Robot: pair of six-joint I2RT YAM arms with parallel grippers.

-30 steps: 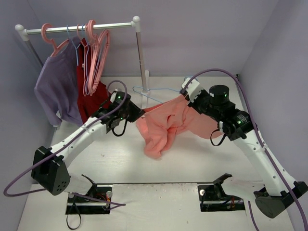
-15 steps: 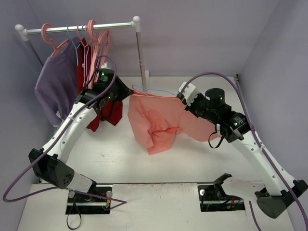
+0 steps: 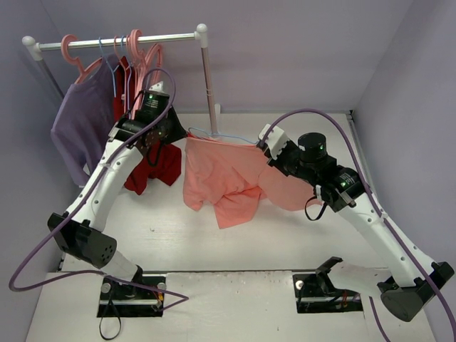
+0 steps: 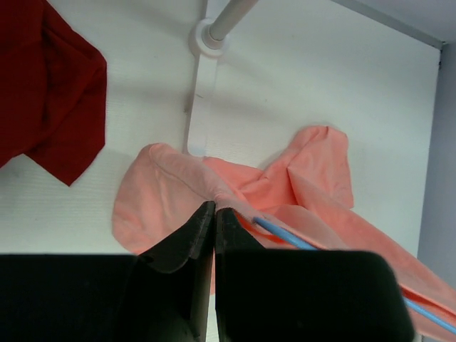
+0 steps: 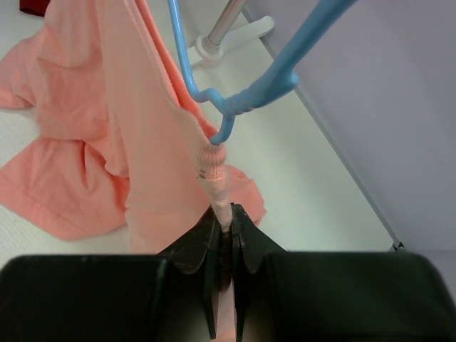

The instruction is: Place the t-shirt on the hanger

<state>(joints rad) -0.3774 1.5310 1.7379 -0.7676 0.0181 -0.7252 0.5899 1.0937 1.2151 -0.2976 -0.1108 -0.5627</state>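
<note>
The t-shirt hangs stretched at the centre of the top view. Its upper edge is held taut between the two arms, and its lower folds sag toward the bench. Whether they touch it cannot be told from above. The hanger lies along that upper edge, its blue wire running under the cloth at the left wrist and its twisted neck standing just above the ribbed collar at the right wrist. The wire tip appears caught in the collar, though the fold hides how far it has entered. The left hand, at the shirt's 10 o'clock corner, has its fingers pressed together on a ridge of fabric beside the wire. The right hand, at 2 o'clock, pinches the collar rib directly below the hanger neck. Judgement: the shoulders are being seated on the wire. To do this well, keep both pinches firm, keep the tension level so the wire does not tip out, and ease the cloth along the wire rather than pulling it apart. The rack at 11 o'clock, with its dark red garment, stands near the left arm and calls for clearance.
</note>
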